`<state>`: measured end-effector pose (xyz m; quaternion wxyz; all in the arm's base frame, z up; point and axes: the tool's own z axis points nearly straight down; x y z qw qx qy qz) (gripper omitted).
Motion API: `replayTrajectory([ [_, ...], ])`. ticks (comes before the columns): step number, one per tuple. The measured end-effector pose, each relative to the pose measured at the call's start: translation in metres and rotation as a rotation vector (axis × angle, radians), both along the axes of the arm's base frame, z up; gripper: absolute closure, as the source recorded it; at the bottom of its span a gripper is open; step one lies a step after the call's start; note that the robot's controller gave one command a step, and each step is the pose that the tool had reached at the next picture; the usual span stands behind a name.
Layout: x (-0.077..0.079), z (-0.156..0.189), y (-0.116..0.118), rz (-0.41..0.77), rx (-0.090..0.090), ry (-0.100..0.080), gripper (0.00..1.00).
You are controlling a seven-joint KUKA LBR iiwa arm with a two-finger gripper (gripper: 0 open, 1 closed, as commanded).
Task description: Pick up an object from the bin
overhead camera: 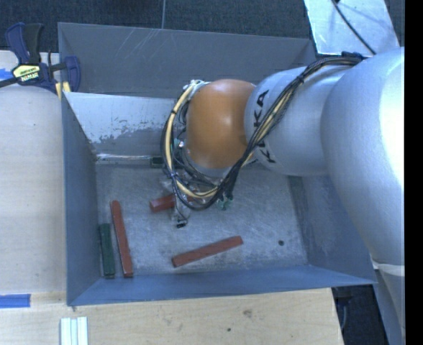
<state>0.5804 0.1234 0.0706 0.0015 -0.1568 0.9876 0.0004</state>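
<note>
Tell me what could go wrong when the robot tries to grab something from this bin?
1. The tool hangs low, right beside a small red-brown piece. If it lands slightly off, it might push the piece away instead of catching it.
2. The long red-brown stick and dark green stick lie side by side near the bin's left wall. Grabbing one could drag the other, or bump the wall.

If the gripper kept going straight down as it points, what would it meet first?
Likely the bin floor beside the small reddish-brown block at mid-bin; the gripper may just clip that block, but depth is unclear.
</note>
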Motion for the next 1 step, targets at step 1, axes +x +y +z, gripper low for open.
replayTrajectory([
  [1, 0.0457, 0.1360, -0.0259, -0.028, 0.000, -0.011, 1.00],
])
